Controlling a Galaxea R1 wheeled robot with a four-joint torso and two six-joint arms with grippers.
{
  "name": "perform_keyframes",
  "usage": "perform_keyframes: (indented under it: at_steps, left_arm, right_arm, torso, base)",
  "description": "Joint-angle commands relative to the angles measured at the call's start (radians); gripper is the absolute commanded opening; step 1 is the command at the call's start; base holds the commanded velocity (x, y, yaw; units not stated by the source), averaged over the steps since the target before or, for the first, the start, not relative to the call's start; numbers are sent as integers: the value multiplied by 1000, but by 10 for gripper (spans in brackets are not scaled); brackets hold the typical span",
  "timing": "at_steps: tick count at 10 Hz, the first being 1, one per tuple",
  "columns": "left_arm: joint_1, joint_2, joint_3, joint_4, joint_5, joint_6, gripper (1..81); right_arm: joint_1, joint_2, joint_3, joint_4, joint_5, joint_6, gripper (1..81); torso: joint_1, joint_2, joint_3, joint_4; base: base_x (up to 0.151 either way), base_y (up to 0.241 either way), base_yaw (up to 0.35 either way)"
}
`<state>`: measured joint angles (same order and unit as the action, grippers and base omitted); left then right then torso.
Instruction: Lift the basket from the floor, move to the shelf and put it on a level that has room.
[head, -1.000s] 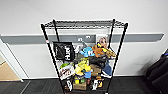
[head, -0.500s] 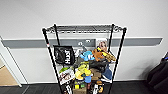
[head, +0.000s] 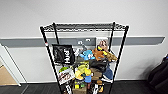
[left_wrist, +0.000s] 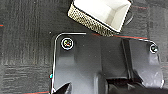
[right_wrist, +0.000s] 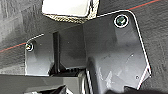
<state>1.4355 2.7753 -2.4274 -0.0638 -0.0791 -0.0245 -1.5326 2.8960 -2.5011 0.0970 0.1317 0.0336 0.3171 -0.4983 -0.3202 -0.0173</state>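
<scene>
so the basket is sitting on the floor, dark carpet tiles with thin red lines running across them. both wrist cameras look down at it past the robot's own dark plates, and you can see the white cloth lining and the cream woven side. nothing touches the basket as far as i can see, so i'd say the lift hasn't happened yet and we're at the very first step: getting hold of it.

can't tell whether either gripper is open or closed (the plates hide pretty much all of that), so no guessing from me.

the head camera faces the shelf, a tall black wire rack against a pale wall. relative to the shelf: the level at the very top is bare, while the tiers under it are crammed with soft toys, and a black huel bag hangs toward the shelf's left post.

my take on the next move: both arms need to come in at the two ends of the basket and grip evenly, or it'll tip. and since the only free tier is the top one, the carry will need a lot of height.
</scene>
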Motion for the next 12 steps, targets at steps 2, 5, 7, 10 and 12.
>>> perform_keyframes:
  at_steps: [2, 5, 7, 10, 12]
  left_arm:
    - [-74, -71, 100, -17, 85, -9, 811]
    - [-117, -71, 88, -42, 133, -8, 811]
    - [-149, -68, 76, -57, 163, -9, 811]
    - [-181, -66, 74, -59, 185, -8, 811]
    - [-195, -66, 65, -70, 185, -8, 811]
  right_arm:
    - [54, -15, 67, 10, -53, 2, 811]
    - [64, -24, 79, 12, -53, 2, 811]
    - [68, -21, 85, 12, -55, 2, 811]
    - [70, -21, 94, 12, -53, 0, 811]
    - [70, -13, 88, 16, -52, 2, 811]
  torso:
    - [83, -130, -121, 0]
    - [149, -232, -208, 0]
    - [185, -287, -167, 0]
    - [244, -380, -180, 0]
    - [287, -448, -180, 0]
  base:
    - [0, 0, 0]
    - [0, 0, 0]
    - [0, 0, 0]
    - [0, 0, 0]
    - [0, 0, 0]
